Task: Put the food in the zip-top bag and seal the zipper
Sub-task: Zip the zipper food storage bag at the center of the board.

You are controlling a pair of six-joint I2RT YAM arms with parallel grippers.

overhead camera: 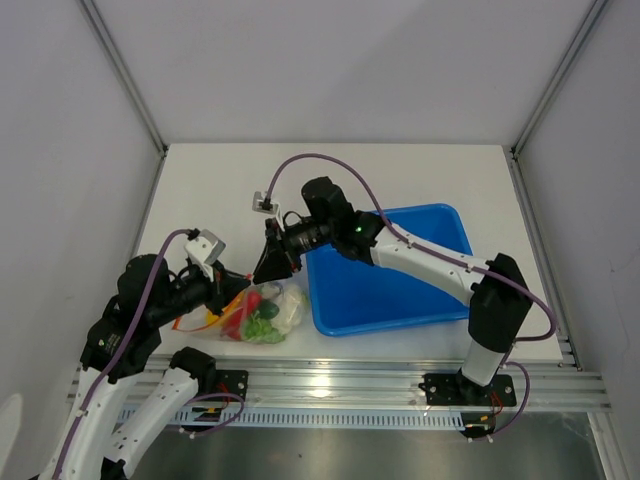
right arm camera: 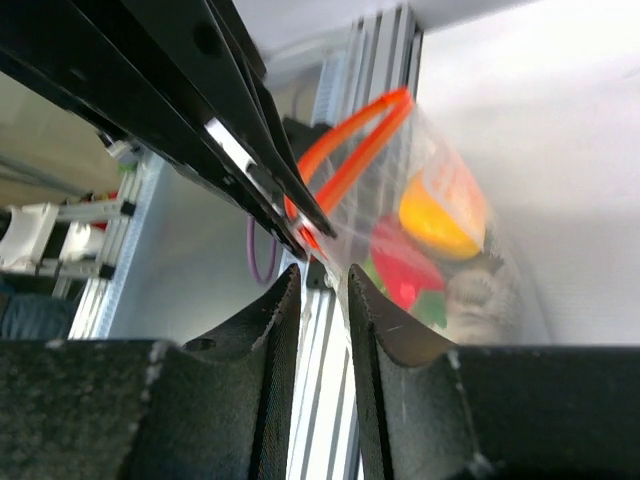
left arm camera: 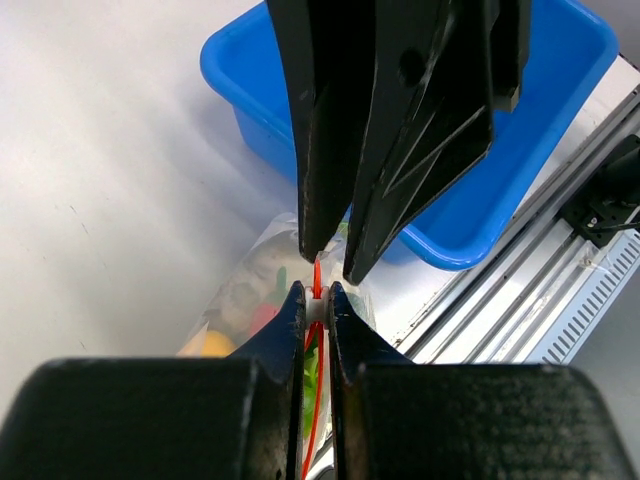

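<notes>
The bag (overhead camera: pixel 265 312) lies on the white table (overhead camera: pixel 420 170), just beside the left wall of the blue tray (overhead camera: pixel 400 295), at the corner of the tray that is nearest to the arm bases. It is near the metal rail (overhead camera: pixel 330 378) at the front edge of the table. The food is inside it: a yellow squash (right arm camera: pixel 440 212), a red piece (right arm camera: pixel 405 268), a green lettuce (overhead camera: pixel 262 325) and a white cauliflower (overhead camera: pixel 290 308). They lie close together in the bottom of the bag. The other pieces I cannot make out through the crinkled plastic.

The zipper (left arm camera: pixel 318 275) is at the side of the bag that points away from the tray. In the right wrist view it makes a thin loop, so at least this part of the mouth is not pressed together.

The left gripper (left arm camera: pixel 315 295) comes from the side far from the tray. Its fingers are closed on the zipper, with the orange strip and a little clear plastic pinched between the tips.

The right gripper (left arm camera: pixel 330 265) reaches over the left wall of the tray and meets the left gripper tip to tip. Its fingers stand narrow, with a small gap, and the end of the strip only reaches their tips. Whether they really press on it, I cannot tell.
</notes>
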